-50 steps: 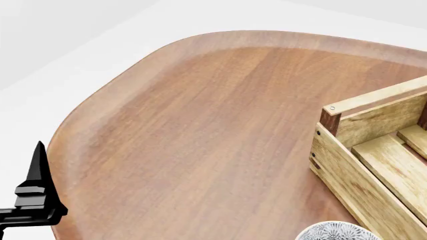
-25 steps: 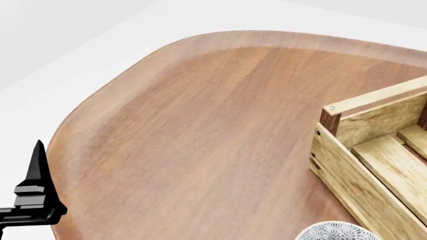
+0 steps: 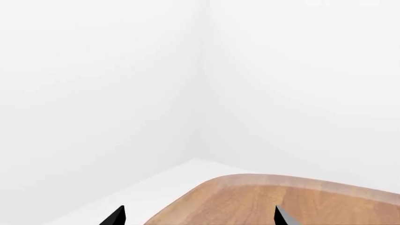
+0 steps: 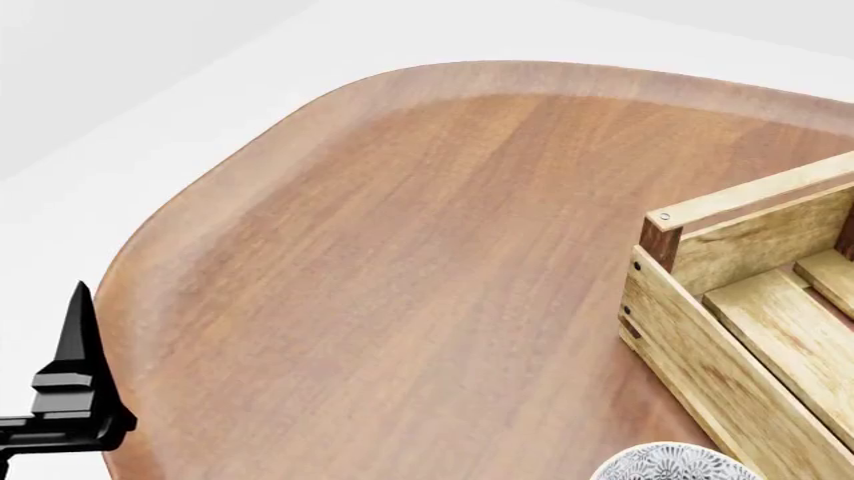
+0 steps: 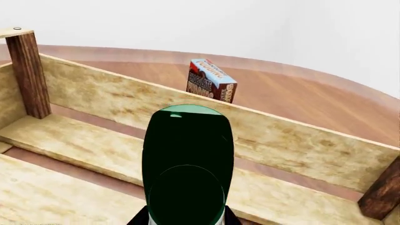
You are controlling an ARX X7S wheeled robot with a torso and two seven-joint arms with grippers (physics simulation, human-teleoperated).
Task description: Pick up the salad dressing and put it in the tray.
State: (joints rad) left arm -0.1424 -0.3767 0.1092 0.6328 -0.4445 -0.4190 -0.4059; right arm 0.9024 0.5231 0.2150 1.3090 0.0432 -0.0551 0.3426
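We see a rounded wooden table (image 4: 400, 260) with a warm reddish-brown grain and a slightly raised, paler rim, its curved edge sweeping from about nine o'clock up to one o'clock in our head view. Around it lies a plain white floor (image 4: 174, 110). Beyond stand two bare white walls (image 3: 100, 93) meeting in a vertical corner, evenly and softly lit.

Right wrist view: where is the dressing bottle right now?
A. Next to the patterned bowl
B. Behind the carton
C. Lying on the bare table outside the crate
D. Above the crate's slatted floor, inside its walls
D: the bottle with its dark-green cap fills the middle of the right wrist view, with the crate's floor slats and side wall around it; the carton stands beyond that wall.
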